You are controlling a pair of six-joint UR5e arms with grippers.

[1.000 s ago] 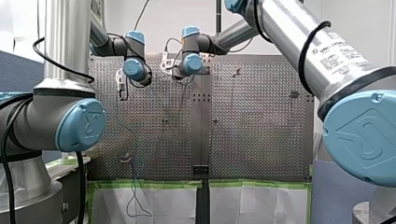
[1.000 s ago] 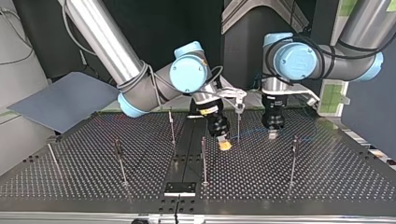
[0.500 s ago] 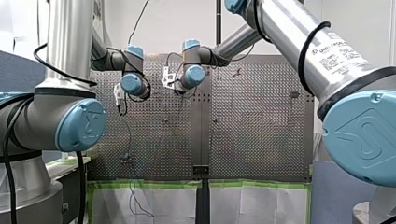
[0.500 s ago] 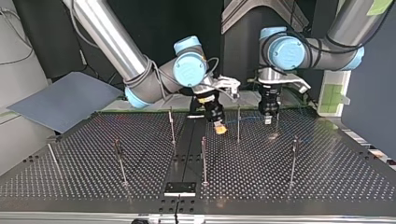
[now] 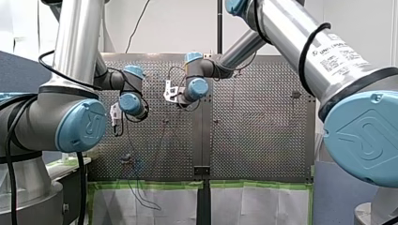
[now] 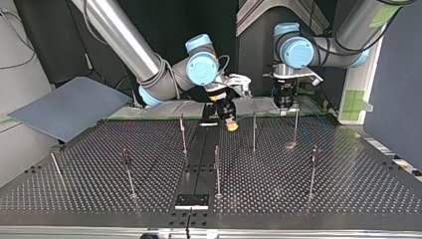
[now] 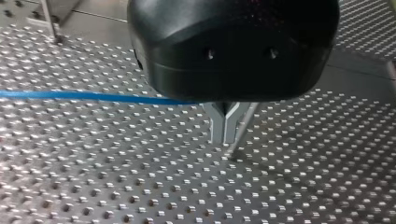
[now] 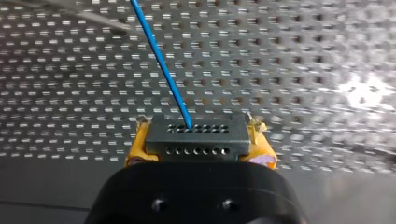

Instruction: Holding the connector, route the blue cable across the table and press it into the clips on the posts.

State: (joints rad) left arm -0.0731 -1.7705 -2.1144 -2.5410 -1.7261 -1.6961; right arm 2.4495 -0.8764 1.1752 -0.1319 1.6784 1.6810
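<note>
One blue cable (image 8: 161,60) — one connector (image 8: 196,135)

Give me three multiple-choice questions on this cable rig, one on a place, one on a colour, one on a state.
1. Where is the connector? A on the table; B between my right gripper's pads; C clipped on a post.
2. What colour is the cable? A red; B blue; C green.
3. My left gripper's fingers are: A shut; B wide apart; C out of view.
Answers: B, yellow pads flank it; B, it runs blue from the connector; A, the metal fingers meet.
</note>
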